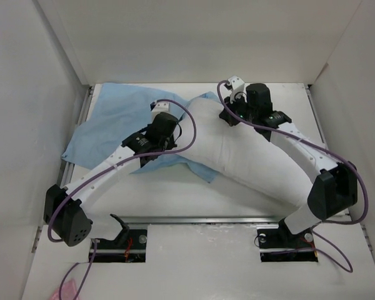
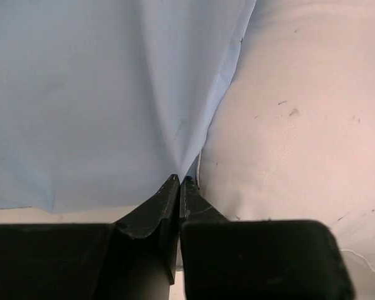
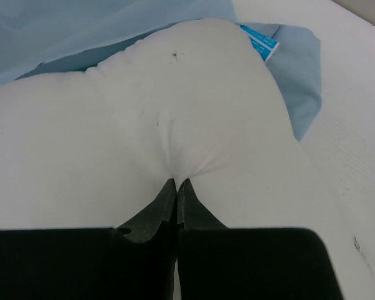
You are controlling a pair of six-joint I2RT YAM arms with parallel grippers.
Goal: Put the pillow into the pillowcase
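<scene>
The white pillow [image 1: 247,153] lies diagonally across the table, its far end resting against the light blue pillowcase [image 1: 115,125]. My left gripper [image 1: 155,107] is shut on the pillowcase's edge [image 2: 100,94], the fabric pulled into folds at the fingertips, with the pillow [image 2: 300,125] right beside it. My right gripper [image 1: 228,115] is shut on a pinch of the pillow's cover [image 3: 175,125] near its far end. The pillowcase [image 3: 69,25] shows behind and right of the pillow in the right wrist view.
White walls [image 1: 25,94] enclose the table on the left, back and right. A blue label [image 3: 260,41] sits on the pillowcase by the pillow's far end. Purple cables [image 1: 187,125] loop over both arms.
</scene>
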